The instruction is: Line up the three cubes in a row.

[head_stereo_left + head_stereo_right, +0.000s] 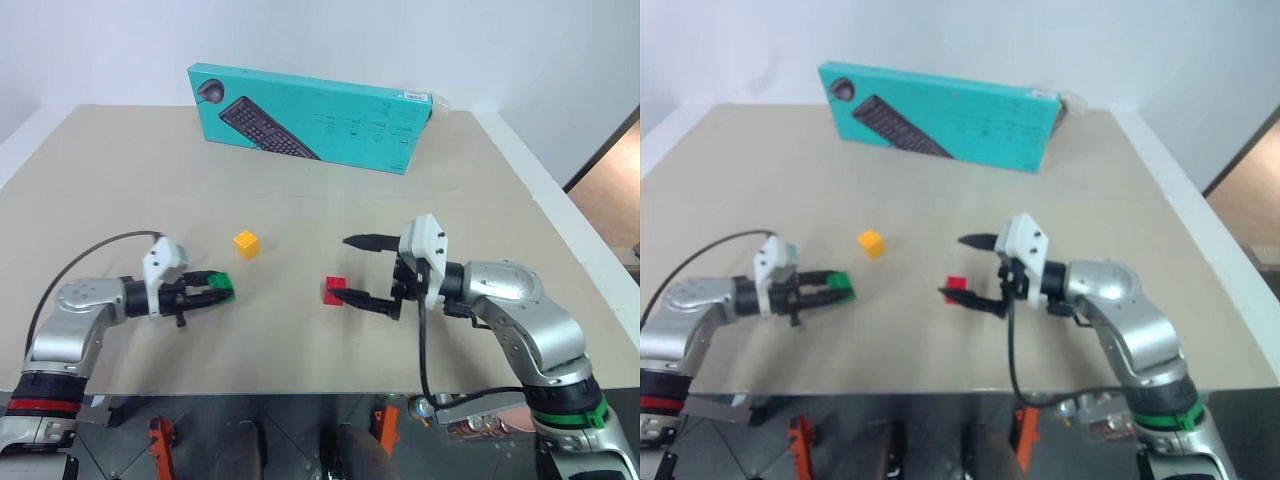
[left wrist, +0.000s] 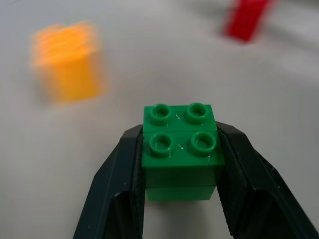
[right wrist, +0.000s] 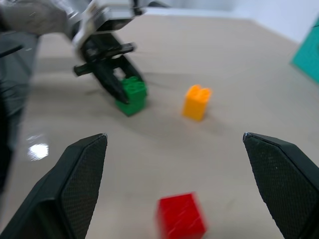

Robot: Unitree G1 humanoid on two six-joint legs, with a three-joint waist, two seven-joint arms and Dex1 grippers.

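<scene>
Cubes look light, rigid and slick-sided: left pincer (image 1: pixel 208 291) clamps the green cube (image 2: pixel 180 152) by its flat sides, while the red cube (image 3: pixel 181 217) sits between the right pincer (image 1: pixel 352 270)'s wide-spread fingers, the yellow cube (image 1: pixel 246 243) beyond.

Green cube (image 2: pixel 179 149): solid bright green, four round studs on top in the same green. Yellow cube (image 1: pixel 246 243): orange-yellow throughout. Red cube (image 1: pixel 334 290): plain saturated red. Left end effector (image 1: pixel 215 292): black fingers, white housing behind, silver-grey arm segment with a red band lower down. Right end effector (image 1: pixel 362 270): black fingers, textured pads, white housing, silver-grey arm with a green band. Table (image 1: pixel 120 180): uniform pale beige. Keyboard box (image 1: pixel 310 117): teal, printed with a black keyboard picture.
</scene>
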